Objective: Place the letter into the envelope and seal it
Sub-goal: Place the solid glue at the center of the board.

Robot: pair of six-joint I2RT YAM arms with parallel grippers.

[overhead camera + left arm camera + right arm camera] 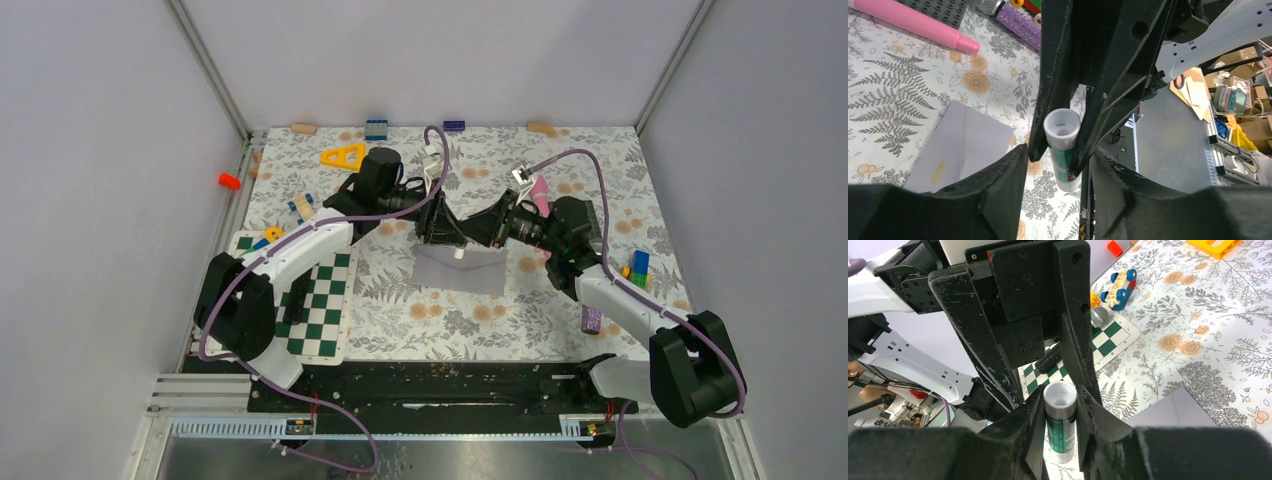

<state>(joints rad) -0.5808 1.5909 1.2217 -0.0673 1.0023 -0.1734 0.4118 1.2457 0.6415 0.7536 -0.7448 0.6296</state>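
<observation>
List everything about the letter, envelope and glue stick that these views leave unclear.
The letter: in no view; whether it is inside the envelope cannot be told.
The envelope flap: in the top view the far edge is covered by the left gripper and right gripper; both wrist views cut it off.
The glue stick label: partly hidden in both wrist views.

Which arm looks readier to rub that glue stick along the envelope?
Right, probably: the right gripper is shut on the glue stick over the envelope; the left gripper only straddles it, with gaps.
</observation>
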